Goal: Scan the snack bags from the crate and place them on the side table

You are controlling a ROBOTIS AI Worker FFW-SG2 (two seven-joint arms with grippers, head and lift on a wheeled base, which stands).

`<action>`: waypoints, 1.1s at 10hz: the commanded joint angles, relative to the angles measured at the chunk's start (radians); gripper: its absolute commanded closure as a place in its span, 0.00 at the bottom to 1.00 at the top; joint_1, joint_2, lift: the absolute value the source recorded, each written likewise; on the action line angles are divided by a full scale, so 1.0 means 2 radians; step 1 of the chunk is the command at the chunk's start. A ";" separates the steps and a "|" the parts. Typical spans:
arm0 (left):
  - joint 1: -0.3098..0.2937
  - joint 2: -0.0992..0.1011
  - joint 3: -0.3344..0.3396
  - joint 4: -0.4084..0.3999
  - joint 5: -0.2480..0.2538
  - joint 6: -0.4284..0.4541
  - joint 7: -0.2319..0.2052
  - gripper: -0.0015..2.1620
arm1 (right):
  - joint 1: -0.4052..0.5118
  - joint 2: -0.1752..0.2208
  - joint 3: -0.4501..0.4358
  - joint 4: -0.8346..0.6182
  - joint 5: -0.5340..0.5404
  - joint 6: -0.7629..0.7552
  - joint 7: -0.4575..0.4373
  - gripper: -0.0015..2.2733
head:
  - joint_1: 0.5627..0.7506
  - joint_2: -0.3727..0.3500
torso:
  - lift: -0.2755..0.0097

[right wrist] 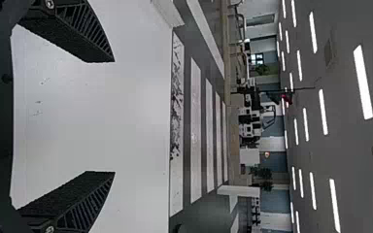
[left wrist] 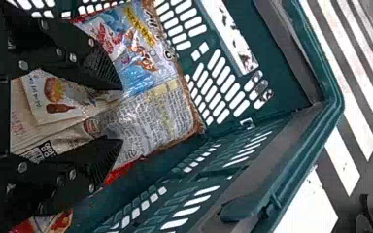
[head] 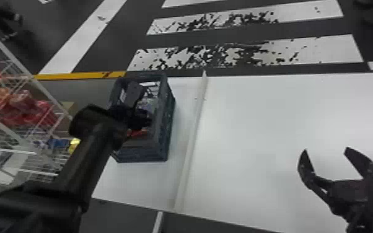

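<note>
Snack bags [left wrist: 150,114] lie inside the crate [head: 164,133], some printed in blue and silver, and a beige packet [left wrist: 56,104] sits nearer the left end effector [left wrist: 122,115]. That end effector is down among them, its fingers partway apart with packaging between; whether it has a firm hold I cannot tell. So the job looks to be at the picking step — the lift, the scan and the placing of these bags seem left to do. Red bags [head: 28,108] sit in the wire rack [head: 18,68] beside the table, though whether any of those count as finished I cannot say.

The right end effector [head: 326,149] waits over the table, its fingers wide with nothing between them. The table [head: 272,124] is white and smooth, with a pale raised strip [head: 192,133] running between the crate's part and the broader part; which part is meant for the scanned bags is unclear.

Beyond it, the dark floor carries worn white stripes [head: 313,51] and a yellow line [head: 80,75]. Farther off are greenery [right wrist: 262,69] and long ceiling lights [right wrist: 363,82] — a big indoor hall, by the look of it.
</note>
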 commanded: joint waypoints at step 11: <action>0.071 0.028 0.121 -0.124 0.124 0.042 -0.089 0.99 | 0.002 0.005 0.005 -0.006 -0.001 0.016 0.000 0.02 | 0.70 0.96 | 0.68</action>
